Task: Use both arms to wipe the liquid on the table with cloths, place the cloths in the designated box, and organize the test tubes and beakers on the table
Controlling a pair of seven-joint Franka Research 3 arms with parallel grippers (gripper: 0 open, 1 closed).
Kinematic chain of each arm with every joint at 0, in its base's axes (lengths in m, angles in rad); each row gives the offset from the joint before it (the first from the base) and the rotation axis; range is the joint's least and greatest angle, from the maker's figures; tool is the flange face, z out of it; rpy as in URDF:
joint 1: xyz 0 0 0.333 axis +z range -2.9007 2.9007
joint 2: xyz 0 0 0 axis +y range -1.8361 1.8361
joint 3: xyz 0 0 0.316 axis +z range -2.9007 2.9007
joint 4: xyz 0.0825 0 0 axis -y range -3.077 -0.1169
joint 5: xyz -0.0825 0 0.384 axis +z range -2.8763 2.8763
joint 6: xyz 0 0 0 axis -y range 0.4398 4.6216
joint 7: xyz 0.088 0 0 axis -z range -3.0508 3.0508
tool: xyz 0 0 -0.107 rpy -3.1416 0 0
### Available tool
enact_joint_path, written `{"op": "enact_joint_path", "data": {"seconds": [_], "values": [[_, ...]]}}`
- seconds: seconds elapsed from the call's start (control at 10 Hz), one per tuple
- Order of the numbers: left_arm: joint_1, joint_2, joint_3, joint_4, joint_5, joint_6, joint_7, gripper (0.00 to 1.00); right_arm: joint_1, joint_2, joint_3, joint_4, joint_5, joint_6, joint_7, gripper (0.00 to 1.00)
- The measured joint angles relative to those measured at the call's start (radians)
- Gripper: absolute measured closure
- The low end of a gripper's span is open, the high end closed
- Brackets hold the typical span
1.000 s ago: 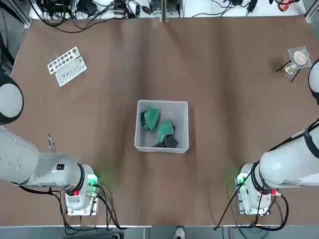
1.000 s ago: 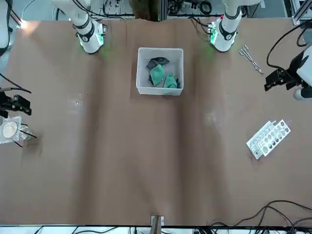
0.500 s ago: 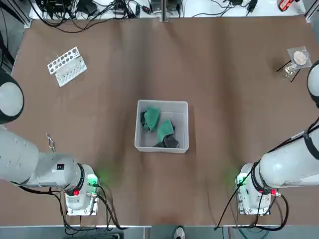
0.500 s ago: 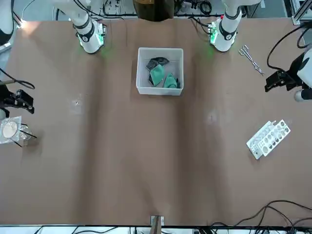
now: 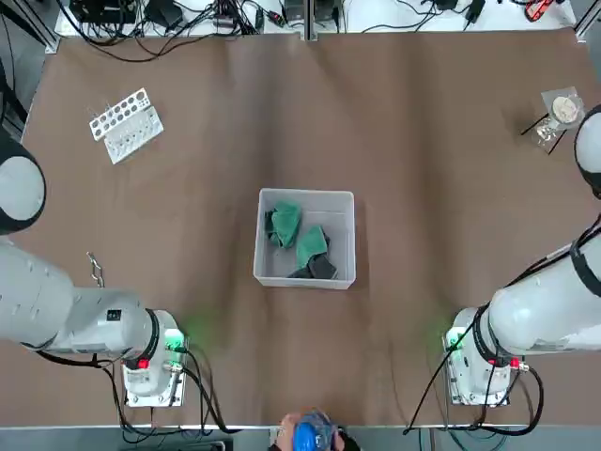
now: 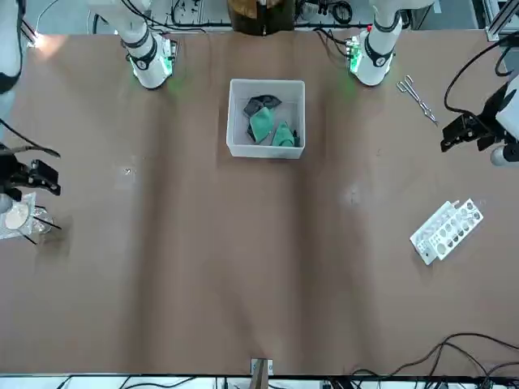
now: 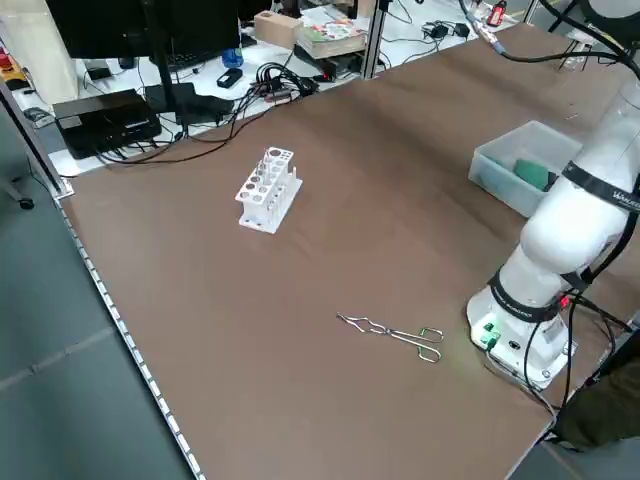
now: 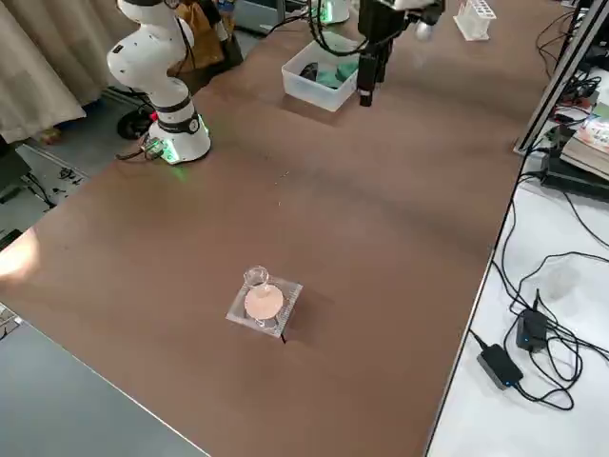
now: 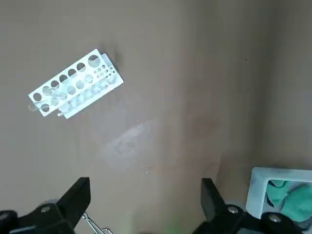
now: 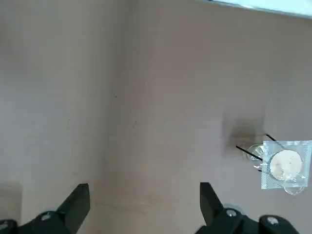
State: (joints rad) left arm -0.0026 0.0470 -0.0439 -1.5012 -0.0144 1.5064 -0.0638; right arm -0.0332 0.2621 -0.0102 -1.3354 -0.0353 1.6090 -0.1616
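1. Cloths (image 5: pixel 299 240) sit in the box (image 5: pixel 341 199), frame centre.
2. Both grippers, left (image 9: pixel 145 204) and right (image 10: pixel 144 203), gape wide, empty.
3. Beaker (image 10: pixel 254 152) crowds the wire stand (image 10: pixel 283 165), lower right of the right wrist view; you could snag it.

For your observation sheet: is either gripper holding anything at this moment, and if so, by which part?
Nothing is held. The left gripper and right gripper both hang open above the bare table; the cloths lie in the box.
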Motion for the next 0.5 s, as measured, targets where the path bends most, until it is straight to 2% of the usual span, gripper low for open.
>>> {"op": "enact_joint_path", "data": {"seconds": [0.3, 0.5], "values": [[-0.004, 0.000, -0.002, 0.001, 0.000, 0.000, 0.000, 0.00, -0.052, 0.025, -0.002, 0.000, 0.072, 0.011, 0.000, 0.00], [-0.004, 0.001, -0.002, 0.001, 0.000, 0.000, 0.000, 0.00, -0.063, 0.034, -0.002, 0.000, 0.079, 0.011, 0.000, 0.00]]}}
